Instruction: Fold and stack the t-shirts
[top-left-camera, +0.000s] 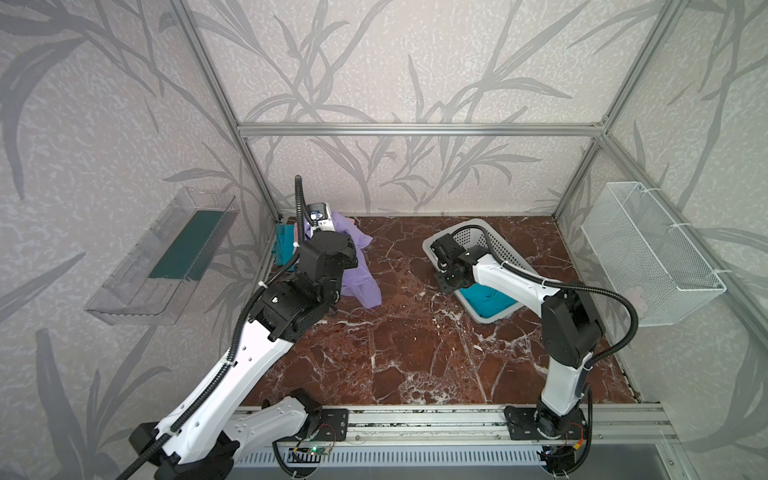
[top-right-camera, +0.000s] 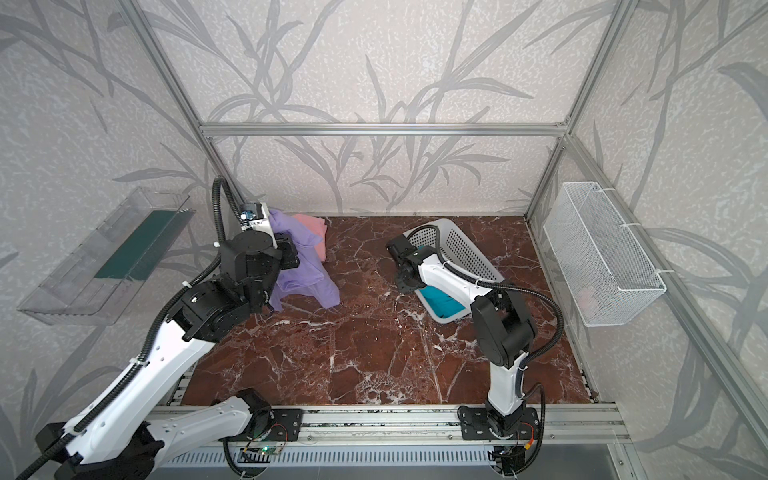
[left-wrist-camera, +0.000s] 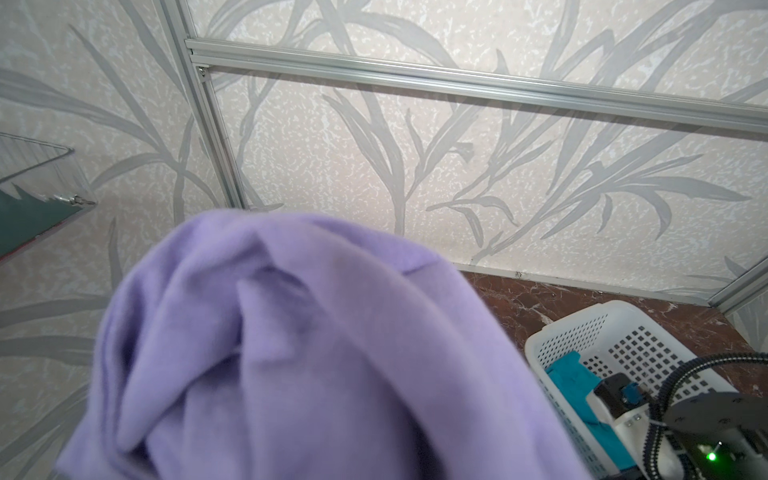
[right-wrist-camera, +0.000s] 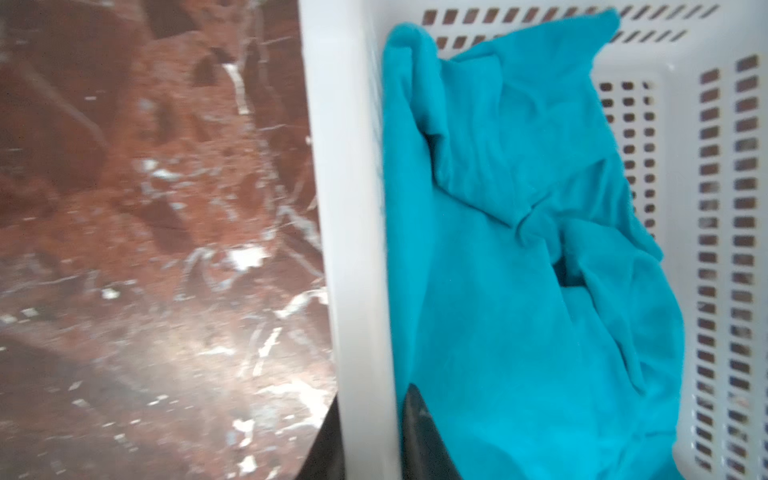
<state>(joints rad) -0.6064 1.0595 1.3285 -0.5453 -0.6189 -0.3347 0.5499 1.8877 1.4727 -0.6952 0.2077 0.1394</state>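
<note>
Where right gripper (right-wrist-camera: 372, 401) closes on basket (right-wrist-camera: 349, 208) rim, teal t-shirt (right-wrist-camera: 519, 249) crowds inside.

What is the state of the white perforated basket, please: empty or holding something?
Not empty: a crumpled teal t-shirt lies inside the white perforated basket, against its side wall.

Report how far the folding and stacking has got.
Done, apparently: a pink t-shirt and a folded teal t-shirt lie flat in the back-left corner. In hand: the left claw holds the lavender t-shirt raised and bunched, unfolded; the right claw is closing on the white basket's rim. Left: fold and stack the lavender one, then the crumpled teal t-shirt lying in the basket.
</note>
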